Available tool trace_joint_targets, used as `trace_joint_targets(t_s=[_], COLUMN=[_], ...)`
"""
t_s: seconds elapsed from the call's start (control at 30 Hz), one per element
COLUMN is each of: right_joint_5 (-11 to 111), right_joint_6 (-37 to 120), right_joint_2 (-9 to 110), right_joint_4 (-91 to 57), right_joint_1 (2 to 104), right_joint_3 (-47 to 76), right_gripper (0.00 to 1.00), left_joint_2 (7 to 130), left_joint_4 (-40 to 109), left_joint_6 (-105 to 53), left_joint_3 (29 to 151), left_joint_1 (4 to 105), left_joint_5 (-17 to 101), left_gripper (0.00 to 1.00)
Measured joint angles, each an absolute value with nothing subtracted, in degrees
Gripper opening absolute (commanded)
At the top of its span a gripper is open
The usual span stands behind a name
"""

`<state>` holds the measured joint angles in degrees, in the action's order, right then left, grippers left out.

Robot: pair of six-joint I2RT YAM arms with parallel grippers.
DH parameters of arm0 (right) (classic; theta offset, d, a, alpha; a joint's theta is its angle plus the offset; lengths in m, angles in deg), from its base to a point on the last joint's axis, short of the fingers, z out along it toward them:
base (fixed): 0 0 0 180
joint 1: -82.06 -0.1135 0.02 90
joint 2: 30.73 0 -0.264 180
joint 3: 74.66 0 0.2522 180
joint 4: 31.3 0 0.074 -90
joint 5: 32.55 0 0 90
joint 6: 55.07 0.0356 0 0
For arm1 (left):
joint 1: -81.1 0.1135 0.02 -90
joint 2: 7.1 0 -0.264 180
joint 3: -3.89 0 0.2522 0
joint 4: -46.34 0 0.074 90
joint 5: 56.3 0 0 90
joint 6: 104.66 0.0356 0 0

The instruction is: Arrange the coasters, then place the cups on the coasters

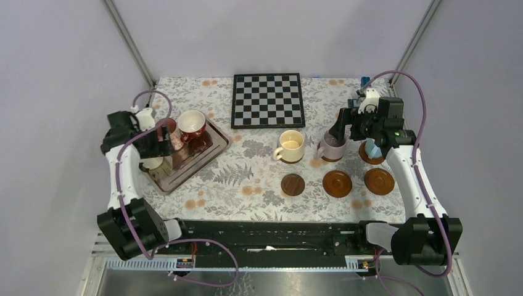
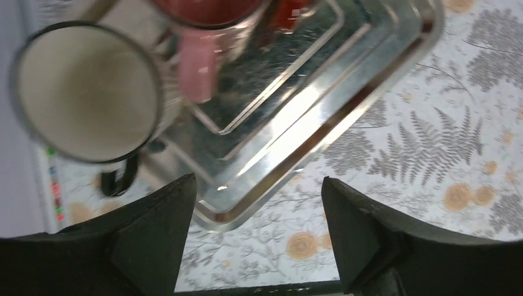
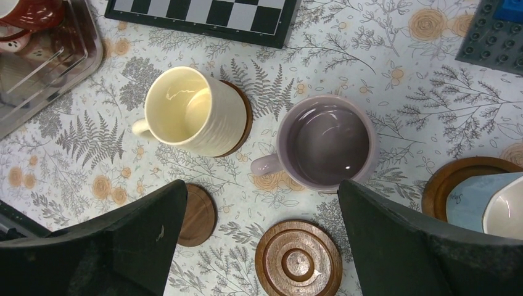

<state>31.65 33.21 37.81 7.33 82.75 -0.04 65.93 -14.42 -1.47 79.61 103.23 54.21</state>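
Note:
On the metal tray (image 1: 203,161) stand a dark red cup (image 1: 192,123), a pink cup (image 1: 167,127) and a white dark-rimmed cup (image 2: 86,92). My left gripper (image 2: 259,209) hangs open over the tray's near corner, the white cup to its left, holding nothing. The cream cup (image 3: 191,111), lilac cup (image 3: 327,142) and light blue cup (image 3: 487,203) each sit on a coaster. Three bare coasters lie in front: a small dark one (image 3: 197,213), a ringed one (image 3: 299,259) and a third (image 1: 378,181). My right gripper (image 3: 260,203) is open and empty above the lilac cup.
A chessboard (image 1: 267,100) lies at the back centre of the flowered tablecloth. A dark studded plate (image 3: 493,31) sits at the back right corner. The pink cup's handle (image 2: 197,65) points toward the white cup. Grey walls close in the table's left and right sides.

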Motion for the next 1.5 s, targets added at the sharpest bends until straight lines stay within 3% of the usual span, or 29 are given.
trace_joint_targets(t_s=[0.2, 0.4, 0.97, 1.5], right_joint_5=[29.31, 27.98, 27.8, 26.47], right_joint_6=[32.53, 32.16, 31.68, 31.46], right_joint_2=[37.81, 37.92, 38.18, 38.57], right_joint_4=[7.35, 7.35, 7.52, 7.54], right_joint_1=[82.75, 82.75, 82.75, 82.75], right_joint_3=[-0.04, -0.04, 0.29, 0.75], right_gripper=[1.0, 1.0, 1.0, 0.99], left_joint_2=[64.03, 69.87, 79.77, 81.34], left_joint_4=[-15.95, -16.12, -7.21, -4.78], left_joint_6=[4.25, 9.17, 16.93, 20.12], left_joint_3=[79.32, 78.97, 77.16, 77.03], left_joint_1=[113.61, 120.17, 121.13, 121.02], left_joint_5=[53.27, 51.35, 51.46, 53.07], left_gripper=[0.73, 0.66, 0.45, 0.0])
